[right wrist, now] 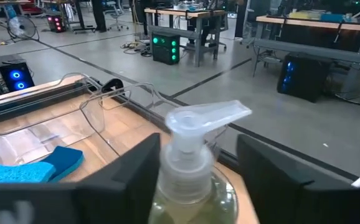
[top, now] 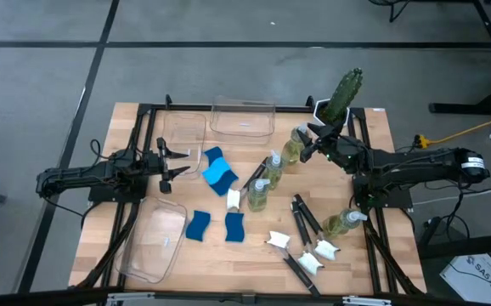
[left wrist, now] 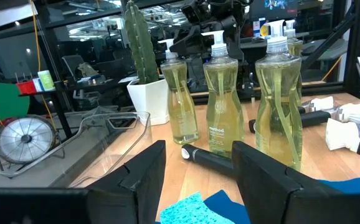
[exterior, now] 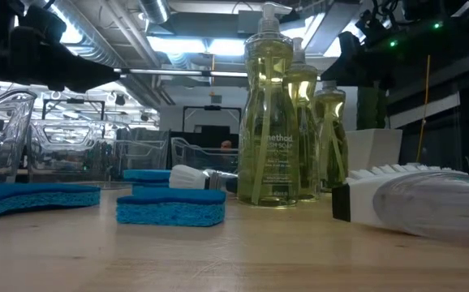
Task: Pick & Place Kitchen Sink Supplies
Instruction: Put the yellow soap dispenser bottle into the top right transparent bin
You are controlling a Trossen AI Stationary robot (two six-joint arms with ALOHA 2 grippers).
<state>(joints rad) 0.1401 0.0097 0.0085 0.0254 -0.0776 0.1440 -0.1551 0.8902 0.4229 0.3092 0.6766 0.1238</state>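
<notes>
soap bottle (right wrist: 192, 168) between right pincer (right wrist: 195, 165) fingers

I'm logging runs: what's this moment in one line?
right gripper: fingers astride soap bottle | left gripper: open over sponges

Yellow-green soap fills the clear pump bottles (left wrist: 218, 102), which have white pumps. The sponges (top: 218, 172) are blue. The dish brushes (top: 303, 219) pair black handles with white heads. A green cactus (top: 344, 93) stands in a white pot (left wrist: 150, 99) on the pale wooden table (top: 245, 255).
</notes>
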